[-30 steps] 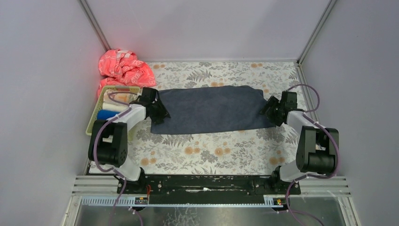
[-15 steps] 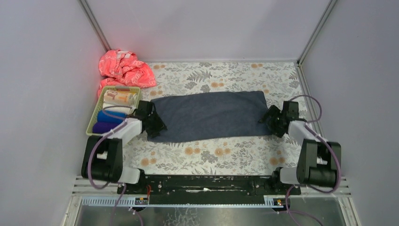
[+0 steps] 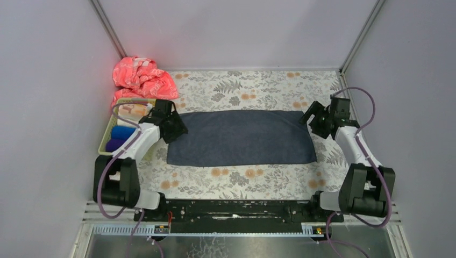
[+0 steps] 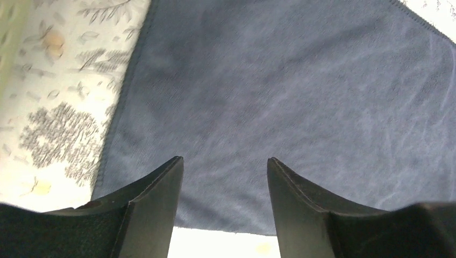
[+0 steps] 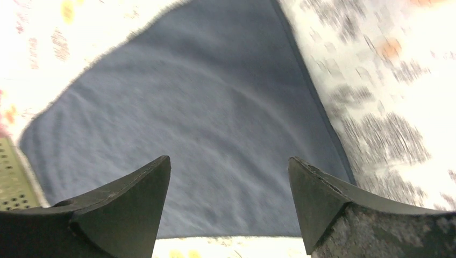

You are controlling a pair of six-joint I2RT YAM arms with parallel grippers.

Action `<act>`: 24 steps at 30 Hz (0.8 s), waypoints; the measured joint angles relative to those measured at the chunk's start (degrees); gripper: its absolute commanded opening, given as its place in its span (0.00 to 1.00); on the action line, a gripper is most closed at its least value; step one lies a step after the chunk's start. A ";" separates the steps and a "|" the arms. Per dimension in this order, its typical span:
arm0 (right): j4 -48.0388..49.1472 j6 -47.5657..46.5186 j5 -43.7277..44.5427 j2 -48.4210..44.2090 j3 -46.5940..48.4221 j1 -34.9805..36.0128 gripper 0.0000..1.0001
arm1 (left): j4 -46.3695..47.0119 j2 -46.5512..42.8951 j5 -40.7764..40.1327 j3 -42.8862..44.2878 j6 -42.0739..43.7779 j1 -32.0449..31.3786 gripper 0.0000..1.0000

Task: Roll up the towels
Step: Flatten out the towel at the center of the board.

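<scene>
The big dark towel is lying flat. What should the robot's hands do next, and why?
Probably lower the left gripper and right gripper to pinch the dark grey-blue towel at its short ends. It lies flat and smooth on the floral covering, both grippers hang open over those ends, and neither holds cloth, so a grip likely comes before rolling.

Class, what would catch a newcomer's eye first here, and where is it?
A dark grey-blue towel lies flat mid-table on the floral covering, the left end effector and right end effector open at its short ends. A crumpled coral-red cloth fills the far-left corner, behind a basket of rolled towels.
</scene>
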 measured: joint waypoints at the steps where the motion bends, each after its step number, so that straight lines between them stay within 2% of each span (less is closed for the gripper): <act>1: 1.31 -0.28 -1.07 2.29 2.47 0.00 0.85 | 0.09 2.27 0.20 1.81 0.81 -0.17 0.58; 8: 8.85 -1.05 -8.26 22.60 17.07 0.00 0.82 | 0.02 14.45 0.79 10.49 5.86 -0.50 0.59; 14: 12.33 -0.79 -11.74 37.35 24.76 0.00 0.82 | -0.50 15.28 -1.38 12.61 9.40 -0.50 0.61; 24: 11.63 -0.61 -11.76 46.77 33.99 -0.11 0.82 | -0.81 16.85 -3.06 14.05 11.06 -0.50 0.61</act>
